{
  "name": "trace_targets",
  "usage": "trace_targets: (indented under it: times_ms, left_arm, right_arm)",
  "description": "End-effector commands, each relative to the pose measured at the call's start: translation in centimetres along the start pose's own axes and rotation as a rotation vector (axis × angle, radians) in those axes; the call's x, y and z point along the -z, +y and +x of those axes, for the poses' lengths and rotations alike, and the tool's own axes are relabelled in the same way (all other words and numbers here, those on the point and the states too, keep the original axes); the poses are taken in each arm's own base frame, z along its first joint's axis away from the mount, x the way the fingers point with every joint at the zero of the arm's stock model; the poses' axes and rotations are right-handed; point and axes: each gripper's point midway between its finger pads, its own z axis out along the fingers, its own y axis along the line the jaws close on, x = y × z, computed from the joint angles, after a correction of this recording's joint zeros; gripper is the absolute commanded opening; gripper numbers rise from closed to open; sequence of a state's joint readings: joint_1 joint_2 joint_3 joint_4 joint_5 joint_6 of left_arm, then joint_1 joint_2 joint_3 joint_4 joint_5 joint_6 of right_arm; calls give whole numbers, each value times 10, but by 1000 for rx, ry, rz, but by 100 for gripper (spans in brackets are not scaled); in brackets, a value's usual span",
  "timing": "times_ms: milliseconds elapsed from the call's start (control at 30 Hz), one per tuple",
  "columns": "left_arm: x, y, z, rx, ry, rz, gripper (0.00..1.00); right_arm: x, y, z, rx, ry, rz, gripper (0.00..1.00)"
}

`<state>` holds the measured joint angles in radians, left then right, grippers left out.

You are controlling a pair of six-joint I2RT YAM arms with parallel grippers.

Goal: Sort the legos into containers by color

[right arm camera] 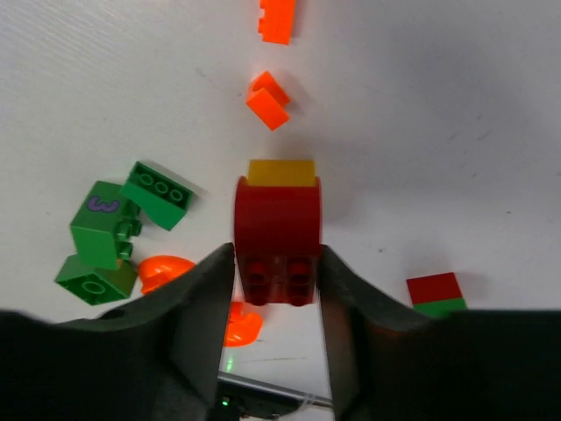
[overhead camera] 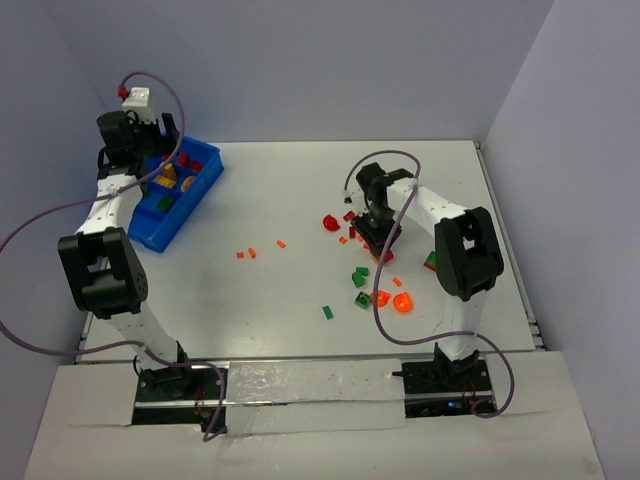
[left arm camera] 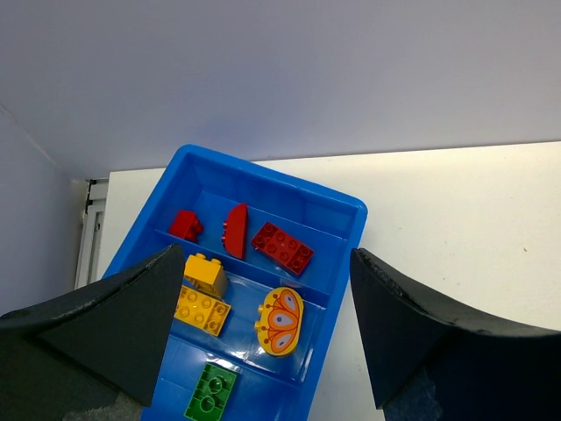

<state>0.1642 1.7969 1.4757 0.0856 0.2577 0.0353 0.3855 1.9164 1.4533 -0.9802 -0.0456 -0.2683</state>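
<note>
1. Plainly, the right gripper [right arm camera: 273,263] has its black fingers [right arm camera: 197,307] set against both flanks of a glossy red arched plastic brick [right arm camera: 276,224]. The brick rests on the matte white table [right arm camera: 438,132]. We judge it gripped but not lifted.
2. A yellow plastic brick [right arm camera: 280,172] touches the red one's far end, and we cannot tell whether the two are snapped together. If they are joined, two colours would travel to one compartment. If they are loose, a lift could drag or tip the yellow one.
3. The red brick's sides are hard and smooth, and the pads cover only its near end. We think so shallow a hold could let it pivot or squirt free.
4. Further out lie green studded bricks [right arm camera: 158,195], small opaque orange bricks [right arm camera: 270,99], a translucent orange rounded piece [right arm camera: 162,270] just beside the left-hand finger, and a red-and-green brick [right arm camera: 436,294]. Any sideways slip could scatter them.
5. The left gripper [left arm camera: 267,254] hovers with jaws wide apart, holding nothing, above the blue rectangular plastic bin [left arm camera: 272,174].
6. The bin stands well apart, at the table's far left. It holds red pieces [left arm camera: 282,247] in the far compartment, yellow [left arm camera: 202,309] and orange in the middle, and green [left arm camera: 210,392] nearest. Delivering there risks the arms meeting.
</note>
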Motion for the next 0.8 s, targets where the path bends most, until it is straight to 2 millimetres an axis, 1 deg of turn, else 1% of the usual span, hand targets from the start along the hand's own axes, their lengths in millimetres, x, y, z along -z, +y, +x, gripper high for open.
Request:
trace_targets:
  times_ms: [0, 33, 100, 133, 200, 233, 267, 300, 333, 367, 400, 433, 467, 500, 567, 667, 733, 767]
  left_arm:
    - [14, -6, -25, -2, -40, 7, 85]
    - [14, -9, -25, 4, -33, 19, 85]
    - [15, -18, -29, 10, -31, 70, 84]
    - [17, -24, -29, 8, -20, 107, 84]
    - [24, -44, -24, 14, 15, 222, 84]
    - [32, -65, -25, 4, 14, 345, 85]
    - [38, -75, -23, 16, 26, 400, 86]
    - [46, -86, -26, 26, 26, 460, 86]
    - [55, -102, -26, 41, 28, 558, 86]
    - [61, -112, -25, 71, 51, 608, 87]
    - [66, -117, -28, 70, 44, 649, 87]
    - [76, -132, -24, 103, 75, 735, 88]
    - [83, -141, -26, 145, 97, 780, 91]
    - [93, -155, -23, 172, 130, 848, 92]
    - [106, -174, -22, 184, 151, 921, 92]
    - [123, -202, -25, 187, 157, 1022, 92]
    - [132, -220, -29, 183, 154, 1084, 91]
    - [135, -225, -30, 185, 154, 1109, 91]
  right_arm:
    - [7, 2, -19, 0, -55, -16, 31]
    - [8, 5, -18, 1, -59, -35, 22]
    - [10, 21, -16, 1, -62, -125, 2]
    - [14, 28, -17, 4, -75, -162, 0]
    - [26, 40, -21, 22, -117, -235, 0]
    - [35, 44, -27, 42, -161, -264, 0]
    - [52, 47, -39, 80, -233, -289, 0]
    - [63, 47, -48, 100, -285, -301, 0]
    - [74, 45, -59, 111, -341, -309, 0]
    - [95, 42, -76, 118, -423, -335, 0]
    - [106, 43, -85, 124, -461, -356, 0]
    - [117, 43, -94, 126, -497, -375, 0]
    - [128, 48, -103, 136, -539, -424, 0]
    - [148, 47, -119, 153, -606, -437, 0]
    - [180, 57, -141, 187, -716, -499, 0]
    - [215, 66, -164, 211, -845, -556, 0]
    - [230, 79, -175, 241, -899, -612, 0]
    - [233, 84, -177, 256, -909, -635, 0]
